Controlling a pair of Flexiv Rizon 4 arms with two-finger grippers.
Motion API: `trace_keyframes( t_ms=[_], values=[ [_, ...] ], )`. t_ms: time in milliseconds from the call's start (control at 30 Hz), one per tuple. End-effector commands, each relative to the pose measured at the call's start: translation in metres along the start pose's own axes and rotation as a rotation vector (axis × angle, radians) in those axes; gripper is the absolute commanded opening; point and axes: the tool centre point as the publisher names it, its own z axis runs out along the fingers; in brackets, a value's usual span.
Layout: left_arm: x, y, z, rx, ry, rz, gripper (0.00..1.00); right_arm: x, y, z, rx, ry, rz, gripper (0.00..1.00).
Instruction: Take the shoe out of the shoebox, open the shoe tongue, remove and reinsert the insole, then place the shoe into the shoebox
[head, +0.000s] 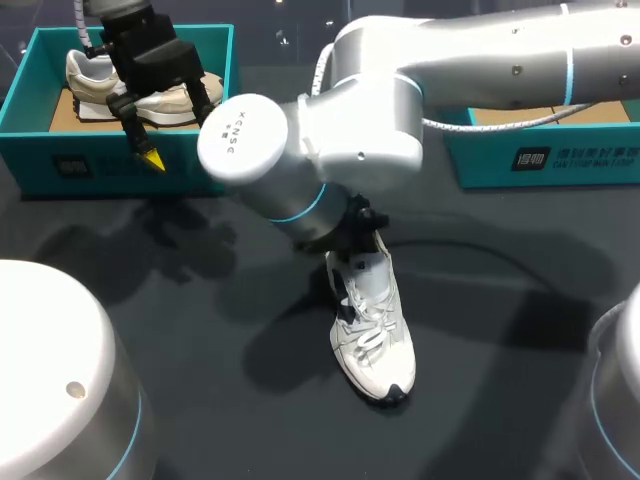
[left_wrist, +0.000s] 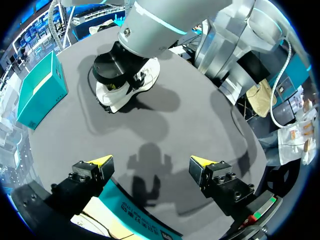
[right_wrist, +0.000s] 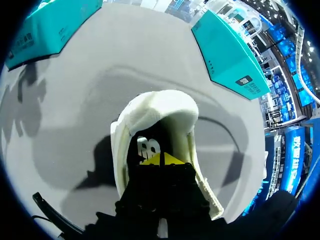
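Head view: white print (head: 575, 157) on front wall of right shoebox (head: 480, 165).

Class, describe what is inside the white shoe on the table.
The right gripper sits inside the white shoe, dark lining showing beside it. Whatever lies under the gripper and toward the toe is covered.

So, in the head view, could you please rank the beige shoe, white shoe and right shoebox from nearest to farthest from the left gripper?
1. beige shoe, right by the left gripper, in the left shoebox.
2. white shoe, mid-table.
3. right shoebox, far right.
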Motion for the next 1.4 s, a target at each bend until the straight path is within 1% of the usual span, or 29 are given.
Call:
trace_keyframes(
  t_ms=[33, 133, 233, 400, 533, 600, 700, 833, 967, 1033, 1167, 1267, 1333, 1367, 1400],
  values=[
    [0.001, 0.0, 0.0, -0.002, -0.002, 0.001, 1.0, -0.006, 0.008, 0.003, 0.021, 0.075, 0.05, 0.0],
    [0.001, 0.0, 0.0, -0.002, -0.002, 0.001, 1.0, -0.001, 0.011, 0.014, 0.053, 0.113, 0.032, 0.0],
    [0.001, 0.0, 0.0, -0.002, -0.002, 0.001, 1.0, 0.004, 0.009, 0.022, 0.082, 0.135, 0.017, 0.0],
    [0.001, 0.0, 0.0, -0.002, -0.002, 0.001, 1.0, 0.009, -0.006, 0.033, 0.128, 0.145, 0.0, 0.0],
    [0.001, 0.0, 0.0, -0.002, -0.002, 0.001, 1.0, 0.007, -0.018, 0.037, 0.168, 0.149, 0.008, 0.0],
    [0.001, 0.0, 0.0, -0.002, -0.002, 0.001, 1.0, 0.003, -0.021, 0.035, 0.178, 0.149, 0.011, 0.0],
    [0.001, 0.0, 0.0, -0.002, -0.002, 0.001, 1.0, -0.003, -0.022, 0.024, 0.182, 0.142, 0.012, 0.0],
    [0.001, 0.0, 0.0, -0.002, -0.002, 0.001, 1.0, -0.007, -0.015, 0.009, 0.194, 0.158, -0.038, 0.0],
    [0.001, 0.0, 0.0, -0.002, -0.002, 0.001, 1.0, -0.008, -0.009, -0.005, 0.218, 0.175, -0.114, 0.0],
    [0.001, 0.0, 0.0, -0.002, -0.002, 0.001, 1.0, -0.007, -0.007, -0.01, 0.22, 0.174, -0.129, 0.0],
    [0.001, 0.0, 0.0, -0.002, -0.002, 0.001, 1.0, -0.008, -0.008, -0.016, 0.25, 0.209, -0.181, 0.0],
    [0.001, 0.0, 0.0, -0.002, -0.002, 0.001, 1.0, -0.01, -0.01, -0.017, 0.272, 0.232, -0.193, 0.0],
    [0.001, 0.0, 0.0, -0.002, -0.002, 0.001, 1.0, -0.011, -0.012, -0.018, 0.286, 0.255, -0.202, 0.12],
    [0.001, 0.0, 0.0, -0.002, -0.002, 0.001, 1.0, -0.011, -0.014, -0.019, 0.293, 0.265, -0.207, 0.16],
    [0.001, 0.0, 0.0, -0.002, -0.002, 0.001, 1.0, -0.011, -0.014, -0.019, 0.296, 0.273, -0.209, 0.18]
  ],
)
